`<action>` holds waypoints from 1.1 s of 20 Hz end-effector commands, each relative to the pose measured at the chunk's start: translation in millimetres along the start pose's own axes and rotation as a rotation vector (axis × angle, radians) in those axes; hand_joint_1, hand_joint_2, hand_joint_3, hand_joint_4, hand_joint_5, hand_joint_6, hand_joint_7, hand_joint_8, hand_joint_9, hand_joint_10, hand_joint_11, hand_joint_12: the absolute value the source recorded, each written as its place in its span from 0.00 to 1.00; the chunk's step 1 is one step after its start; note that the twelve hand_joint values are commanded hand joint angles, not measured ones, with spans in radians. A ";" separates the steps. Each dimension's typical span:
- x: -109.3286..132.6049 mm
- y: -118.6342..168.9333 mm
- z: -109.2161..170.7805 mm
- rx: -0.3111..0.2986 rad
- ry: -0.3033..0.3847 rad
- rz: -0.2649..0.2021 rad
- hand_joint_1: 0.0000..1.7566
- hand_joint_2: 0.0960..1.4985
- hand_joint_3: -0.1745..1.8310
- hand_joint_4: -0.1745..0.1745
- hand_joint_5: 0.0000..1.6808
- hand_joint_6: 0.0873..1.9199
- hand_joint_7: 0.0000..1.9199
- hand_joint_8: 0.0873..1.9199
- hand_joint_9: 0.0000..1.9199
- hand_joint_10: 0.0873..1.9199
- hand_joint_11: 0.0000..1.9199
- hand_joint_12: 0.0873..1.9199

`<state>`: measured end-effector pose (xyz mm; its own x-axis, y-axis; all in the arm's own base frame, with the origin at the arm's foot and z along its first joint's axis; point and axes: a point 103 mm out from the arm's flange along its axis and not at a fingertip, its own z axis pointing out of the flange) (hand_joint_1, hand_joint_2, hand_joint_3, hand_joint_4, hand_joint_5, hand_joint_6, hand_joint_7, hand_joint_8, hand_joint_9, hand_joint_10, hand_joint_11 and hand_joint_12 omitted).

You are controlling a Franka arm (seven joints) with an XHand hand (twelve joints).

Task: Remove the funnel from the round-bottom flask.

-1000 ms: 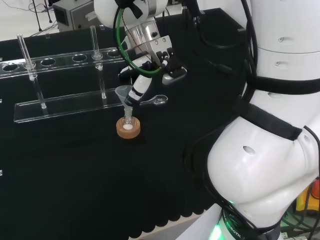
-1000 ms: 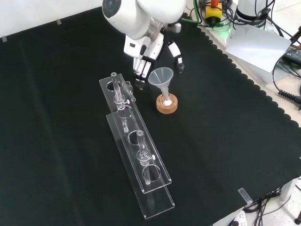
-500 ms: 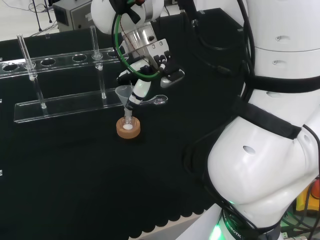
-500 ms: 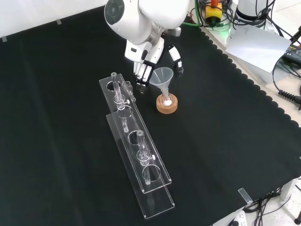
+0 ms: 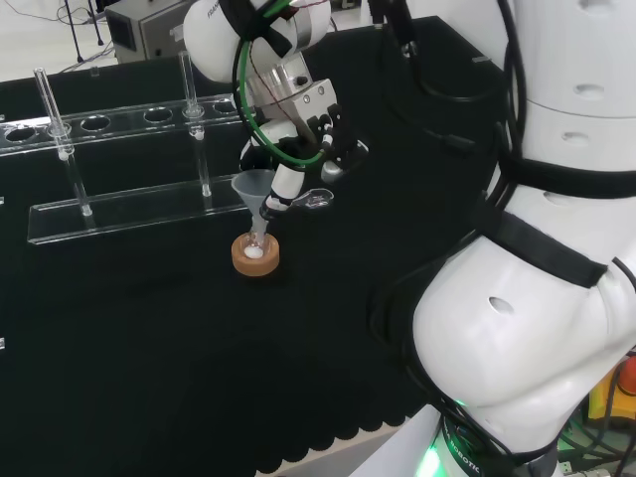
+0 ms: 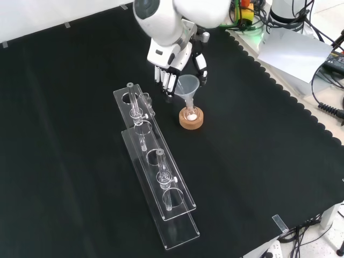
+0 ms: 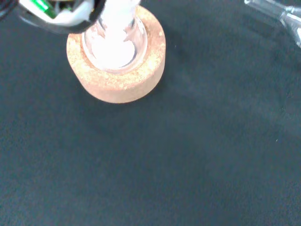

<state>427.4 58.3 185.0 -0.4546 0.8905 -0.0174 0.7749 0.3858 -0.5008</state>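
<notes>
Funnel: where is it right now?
In the front view, the funnel stands upright in the flask on the cork ring, right of the tube rack, with the hand closing around it.

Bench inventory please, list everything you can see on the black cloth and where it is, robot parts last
funnel: one, clear, standing in the flask's neck, at the hand's fingertips in the front view.
round-bottom flask: one, clear glass with white contents, seated in the cork ring.
cork ring: one, tan, right of the rack's far end in the front view.
test tube rack: one, clear plastic, two tiers, running from the cloth's middle toward the near edge in the front view.
test tubes: two plainly seen, clear, upright in the rack.
black cloth: one, covering the bench.
hand: one, black and white, fingers pointing down on either side of the funnel's bowl.
arm: one, white, at the head view's right.
</notes>
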 end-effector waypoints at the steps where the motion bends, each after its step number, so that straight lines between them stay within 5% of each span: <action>1: 7.6 -11.9 -22.7 -0.177 -0.106 0.009 0.51 0.44 0.39 0.65 0.52 0.32 0.40 0.24 0.58 0.11 0.48 0.53; 13: 18.3 -41.3 -74.7 -0.162 -0.153 0.005 0.52 0.44 0.40 0.62 0.52 0.35 0.39 0.24 0.61 0.08 0.50 0.50; 22: 14.1 -74.9 -114.8 -0.182 -0.177 0.051 0.51 0.43 0.40 0.63 0.51 0.36 0.38 0.24 0.61 0.07 0.49 0.51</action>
<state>417.6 71.9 286.4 -0.4864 0.8578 -0.1662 0.8428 0.4103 -0.3484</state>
